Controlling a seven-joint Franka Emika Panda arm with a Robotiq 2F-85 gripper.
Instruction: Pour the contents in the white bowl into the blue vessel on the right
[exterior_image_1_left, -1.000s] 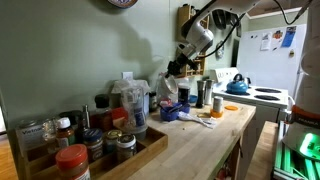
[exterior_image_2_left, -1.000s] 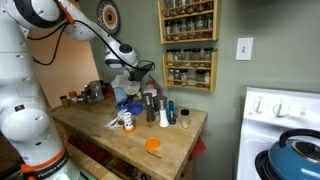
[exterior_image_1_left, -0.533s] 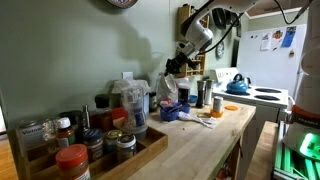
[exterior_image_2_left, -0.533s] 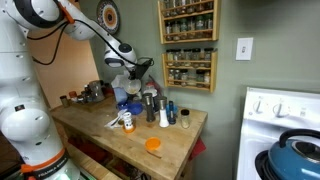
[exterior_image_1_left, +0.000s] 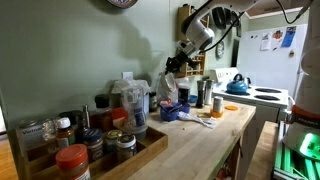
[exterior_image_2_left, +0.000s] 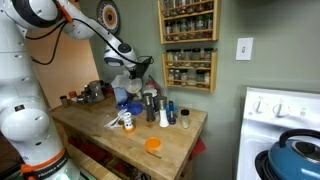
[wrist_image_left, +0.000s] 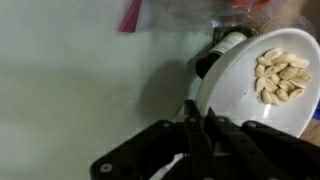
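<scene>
In the wrist view the white bowl is tilted and held by its rim, with my gripper shut on that rim. Several pale, nut-like pieces lie gathered in the bowl. In both exterior views the gripper hangs above the back of the wooden counter, close to the wall. The blue vessel stands on the counter below it. The bowl itself can be made out in the exterior views.
A dark bottle stands just beyond the bowl. Jars and bottles crowd around the blue vessel. A wooden tray of spice jars sits nearer the camera. An orange lid lies on the counter, and a stove with a blue kettle is beside it.
The gripper has risen slightly with the bowl still in it; the tilt looks much the same.
</scene>
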